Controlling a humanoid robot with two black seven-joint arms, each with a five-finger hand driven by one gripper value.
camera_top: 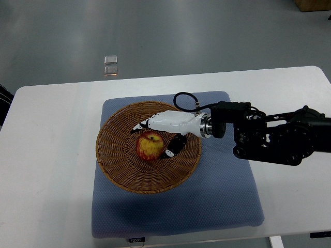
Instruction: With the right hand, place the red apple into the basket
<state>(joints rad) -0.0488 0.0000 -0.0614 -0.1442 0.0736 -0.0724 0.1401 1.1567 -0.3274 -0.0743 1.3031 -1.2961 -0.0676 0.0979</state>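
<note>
Task progress: the apple (149, 146) already sits inside the basket (124, 173), near its middle, so the main move looks done.
What is left: by my reading, only the release and the pull-away remain; the right hand (158, 135) is close around the fruit.
Apple: red with yellow patches, stem side up, seemingly resting on the woven floor of the basket, though whether its weight is fully down cannot be told from above.
Basket: round, shallow, wicker, lying on a blue-grey mat (227, 201) that covers the middle of the white table (46, 165).
Right arm: it comes in from the right edge, black at the forearm, with a white shell over the hand, reaching leftward and level across the basket's far right rim.
Right hand: fingers (140, 125) curve over the apple's far side and the thumb (173, 148) sits at its right; they cup the fruit, touching or just beside it. I judge the grip loose or opening, but whether it is truly let go cannot be told.
Left arm: not in view.
Risk: a quick withdrawal could nudge the apple and roll it toward the rim.
Beyond the table: two small pale squares (110, 65) lie on the grey floor.
</note>
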